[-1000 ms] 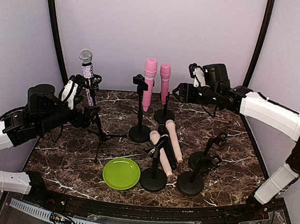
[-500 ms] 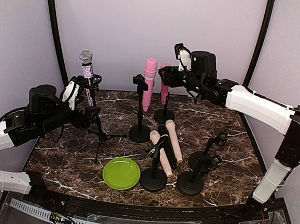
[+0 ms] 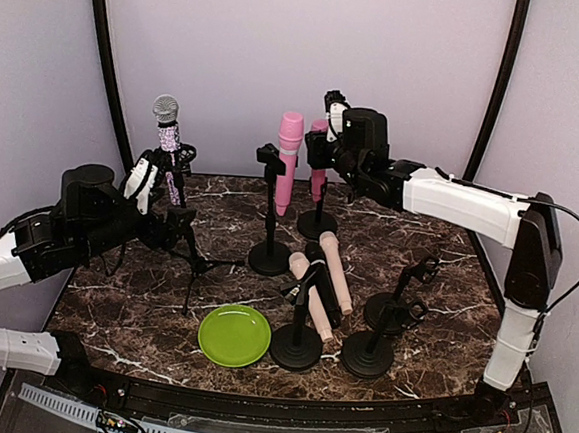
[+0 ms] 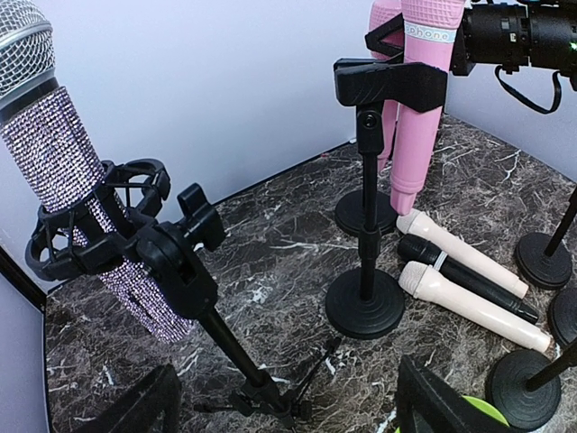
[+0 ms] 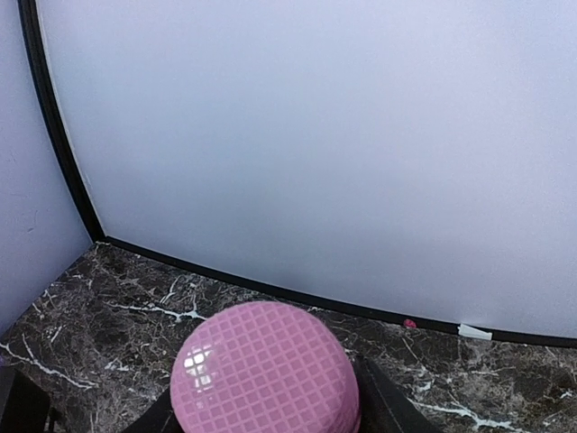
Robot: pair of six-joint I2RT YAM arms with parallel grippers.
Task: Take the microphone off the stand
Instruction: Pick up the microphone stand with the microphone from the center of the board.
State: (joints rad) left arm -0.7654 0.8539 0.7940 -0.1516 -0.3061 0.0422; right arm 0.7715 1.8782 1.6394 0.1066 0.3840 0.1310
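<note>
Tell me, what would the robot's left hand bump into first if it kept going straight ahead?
Most likely the black stand holding the sparkly microphone. The left gripper points at its pole just above the tripod legs, and it looks close, though depth is hard to judge here.

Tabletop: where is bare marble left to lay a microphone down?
Bare marble lies at the near left, between the tripod stand and the green plate, and at the far right, behind the empty stands. The centre, around the three loose microphones, is crowded.
</note>
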